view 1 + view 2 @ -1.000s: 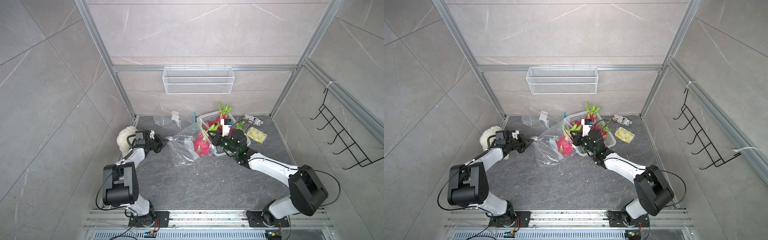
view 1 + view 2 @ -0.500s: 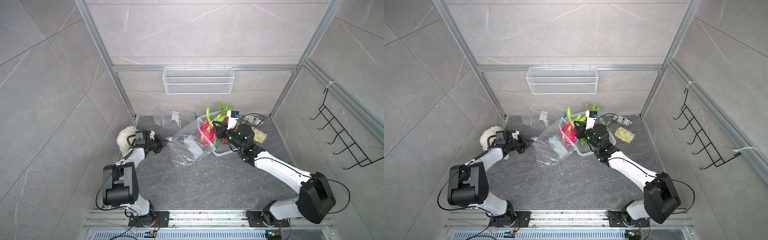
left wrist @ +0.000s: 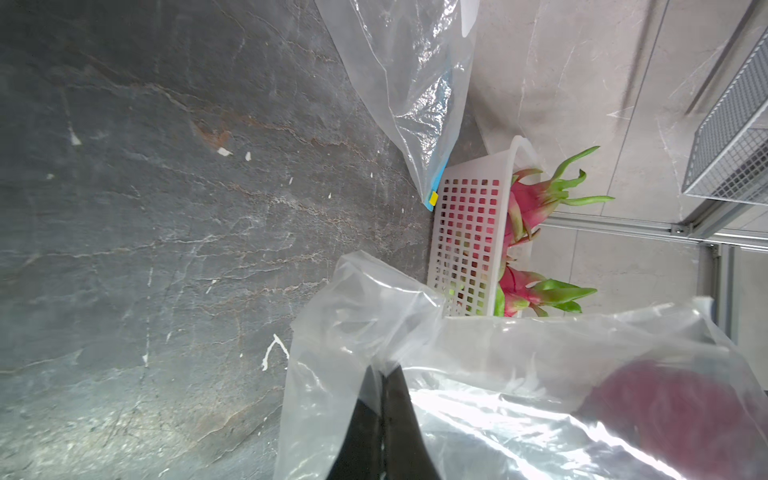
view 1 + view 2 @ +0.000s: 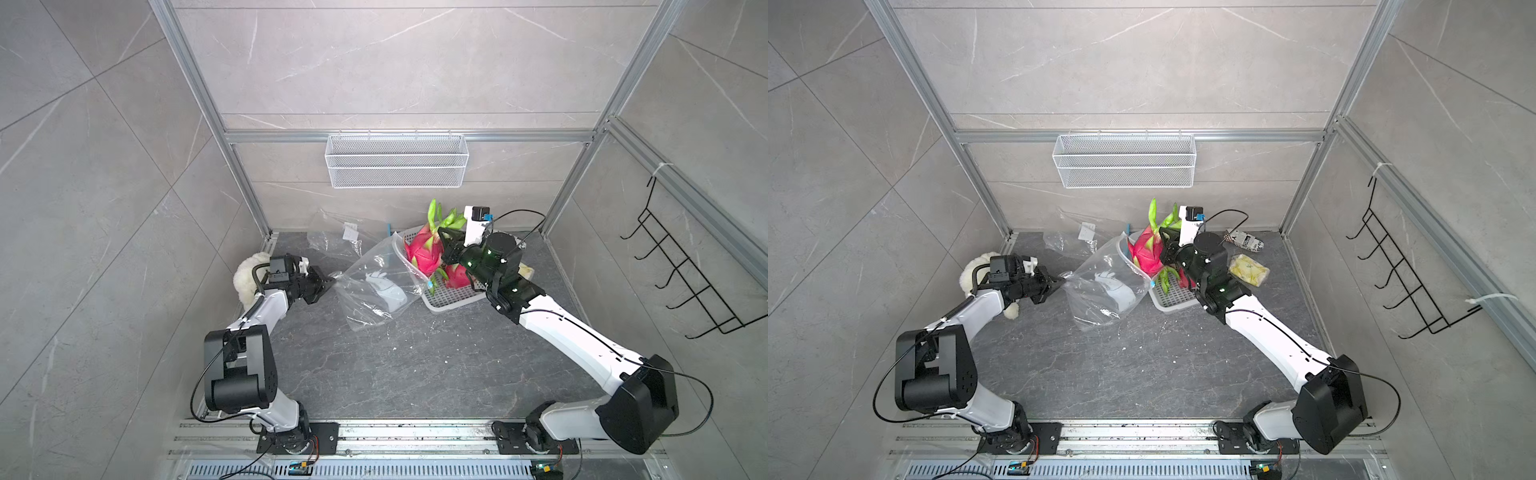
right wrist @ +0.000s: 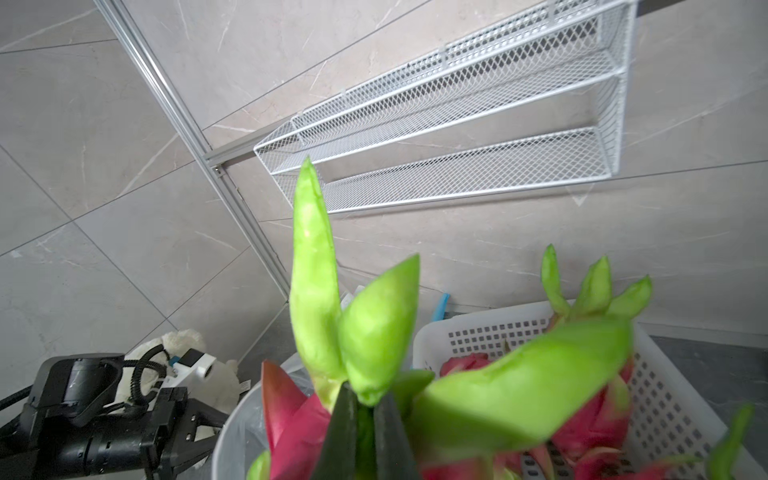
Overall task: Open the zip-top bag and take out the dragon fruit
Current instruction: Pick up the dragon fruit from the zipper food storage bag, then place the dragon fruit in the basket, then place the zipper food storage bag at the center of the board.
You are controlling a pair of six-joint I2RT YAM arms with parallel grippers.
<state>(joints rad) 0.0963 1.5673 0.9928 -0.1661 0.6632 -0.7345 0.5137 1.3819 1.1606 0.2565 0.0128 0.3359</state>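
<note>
The left end effector [image 4: 329,284] is pinched together on a corner of the zip-top bag [image 4: 374,286] (anchoring it, I judge) while the right end effector [image 5: 363,430], clamped on the green spikes of a dragon fruit [image 4: 422,254] — a natural handle — holds it raised at the bag's mouth, over the white basket [image 4: 451,300] where others lie.

Left fingers [image 3: 400,430] pinched shut, left arm [image 4: 268,307] low; right fingers [image 5: 340,436] clamped, right arm [image 4: 575,334] outstretched.
</note>
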